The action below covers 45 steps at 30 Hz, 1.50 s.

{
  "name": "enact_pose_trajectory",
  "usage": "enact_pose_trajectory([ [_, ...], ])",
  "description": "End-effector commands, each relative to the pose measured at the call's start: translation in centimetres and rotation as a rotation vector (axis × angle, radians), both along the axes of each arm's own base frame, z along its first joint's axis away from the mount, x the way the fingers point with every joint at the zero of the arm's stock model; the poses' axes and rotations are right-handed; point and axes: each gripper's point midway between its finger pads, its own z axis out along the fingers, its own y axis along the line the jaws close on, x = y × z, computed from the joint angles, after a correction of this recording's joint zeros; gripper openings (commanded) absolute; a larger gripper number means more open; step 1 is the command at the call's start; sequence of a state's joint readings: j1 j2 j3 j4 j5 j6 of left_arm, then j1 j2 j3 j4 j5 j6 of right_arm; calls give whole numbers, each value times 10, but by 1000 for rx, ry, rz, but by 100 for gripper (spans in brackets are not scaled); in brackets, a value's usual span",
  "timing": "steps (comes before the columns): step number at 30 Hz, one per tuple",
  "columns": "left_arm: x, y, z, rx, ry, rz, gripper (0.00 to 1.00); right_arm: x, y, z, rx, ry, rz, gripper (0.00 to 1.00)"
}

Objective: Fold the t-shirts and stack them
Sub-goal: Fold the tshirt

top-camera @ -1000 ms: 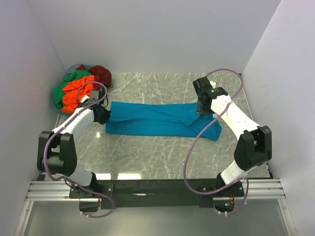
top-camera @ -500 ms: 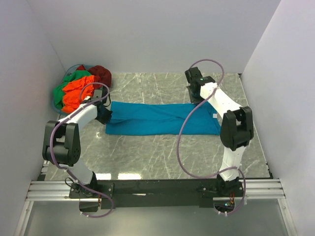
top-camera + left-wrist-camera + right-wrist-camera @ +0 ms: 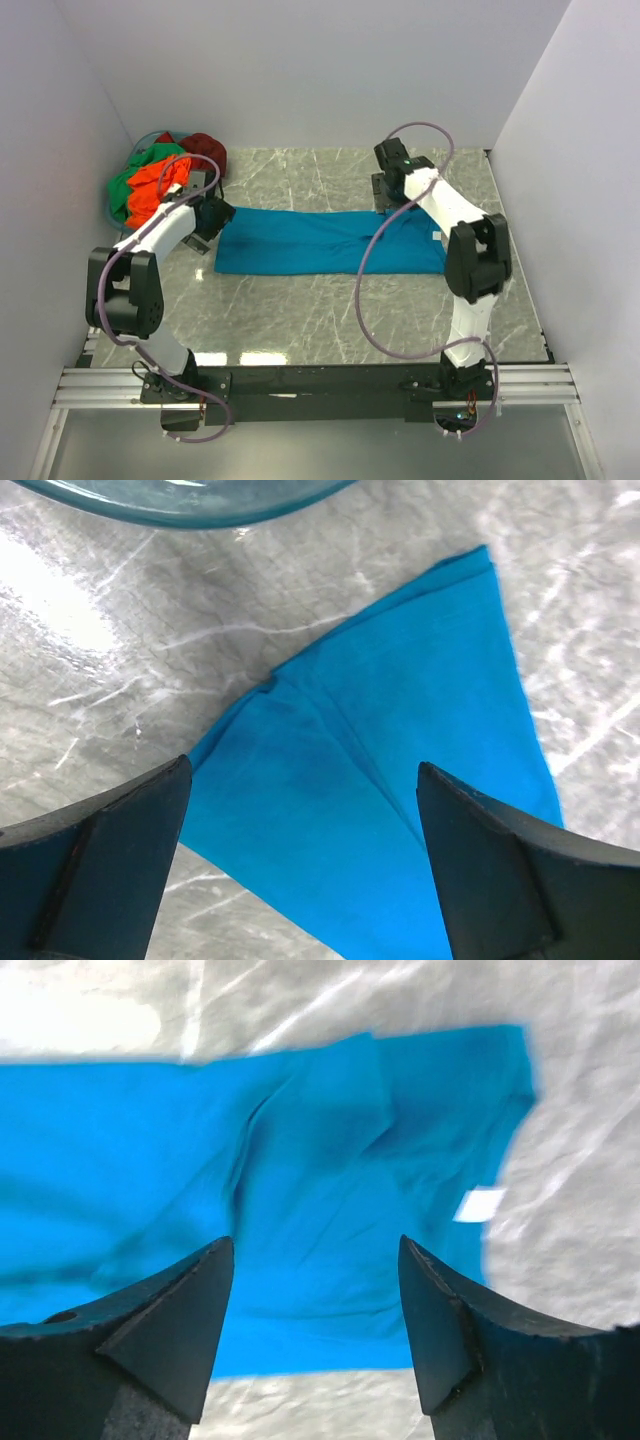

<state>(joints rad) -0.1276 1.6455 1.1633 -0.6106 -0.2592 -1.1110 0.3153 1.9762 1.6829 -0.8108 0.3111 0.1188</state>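
Heads up: left gripper [image 3: 302,770] and right gripper [image 3: 315,1245] both hang open over the folded teal-blue cotton t-shirt [image 3: 320,240], so a shallow grab might lift one layer and wreck the fold.

Downward-pointed left end effector [image 3: 303,770] and right end effector [image 3: 316,1245], jaws apart.

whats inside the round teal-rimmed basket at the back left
A crumpled orange cotton t-shirt, a green t-shirt and a dark red t-shirt lie heaped together, hiding part of the basket rim. Anything beneath the heap, and the basket's floor, is covered.
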Motion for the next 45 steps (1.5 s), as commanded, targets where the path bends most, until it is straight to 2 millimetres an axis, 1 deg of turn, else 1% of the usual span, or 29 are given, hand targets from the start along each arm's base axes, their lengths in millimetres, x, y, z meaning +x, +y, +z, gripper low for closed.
enact_pose_trajectory([
  [1,7,-4,33,-22,-88,-29,99,-12,27,25,239,-105,-16,74],
  [2,6,-13,34,-53,-92,-75,99,-17,37,22,303,-95,-2,75],
  [3,7,-17,36,-68,-107,-99,100,-31,52,13,384,-47,43,77],
  [4,5,-20,36,-79,-105,-115,99,-34,58,11,416,-41,53,77],
  [10,-16,-16,43,-53,-116,-144,99,-48,63,-20,452,34,10,80],
  [11,-18,-17,46,-56,-135,-161,100,-48,64,-27,455,48,4,80],
  [12,-27,-22,48,-76,-152,-186,99,-50,66,-32,459,61,8,80],
  [14,-30,-26,62,-92,-226,-218,100,-47,70,-40,473,74,21,80],
  [15,-39,-26,54,-94,-214,-216,100,-43,72,-39,475,64,24,80],
  [17,-47,-17,59,-73,-240,-171,99,-34,71,-42,428,46,23,80],
  [18,-52,-13,55,-60,-230,-149,100,-25,75,-37,424,25,35,80],
  [20,-57,-8,56,-39,-229,-138,99,-21,79,-46,417,61,31,80],
  [22,-60,-6,59,-30,-225,-143,100,-10,88,-42,446,55,46,80],
  [23,-61,-5,58,-20,-213,-145,99,-7,92,-50,449,69,43,80],
  [25,-62,-5,61,-17,-195,-152,99,4,107,-41,477,47,72,80],
  [26,-62,-10,60,-35,-179,-174,99,7,111,-46,484,55,73,80],
  [27,-60,-14,65,-46,-184,-196,99,16,122,-34,507,31,98,80],
  [29,-59,-19,65,-62,-176,-223,99,22,137,-32,562,36,124,80],
  [31,-57,-23,68,-79,-184,-233,99,33,150,-17,610,11,152,80],
  [33,-57,-26,69,-88,-196,-238,99,38,154,-6,631,-13,152,80],
  [35,-51,-30,73,-107,-236,-246,100,39,149,7,621,-49,131,80],
  [37,-45,-42,78,-159,-274,-276,100,33,141,8,605,-64,103,80],
  [38,-35,-50,83,-173,-324,-299,100,28,138,29,638,-103,84,80],
  [39,-31,-63,85,-186,-357,-362,100,10,132,15,649,-64,67,80],
  [40,-27,-73,87,-179,-383,-429,99,8,130,21,675,-98,64,83],
  [41,-16,-87,91,-169,-425,-475,100,-15,118,21,687,-97,31,84],
  [43,-5,-96,91,-114,-445,-553,99,-31,104,22,681,-134,-7,86],
  [44,10,-107,96,-107,-475,-621,100,-53,90,17,676,-129,-38,87],
  [45,15,-111,94,-98,-469,-660,100,-62,81,14,663,-135,-60,88],
])
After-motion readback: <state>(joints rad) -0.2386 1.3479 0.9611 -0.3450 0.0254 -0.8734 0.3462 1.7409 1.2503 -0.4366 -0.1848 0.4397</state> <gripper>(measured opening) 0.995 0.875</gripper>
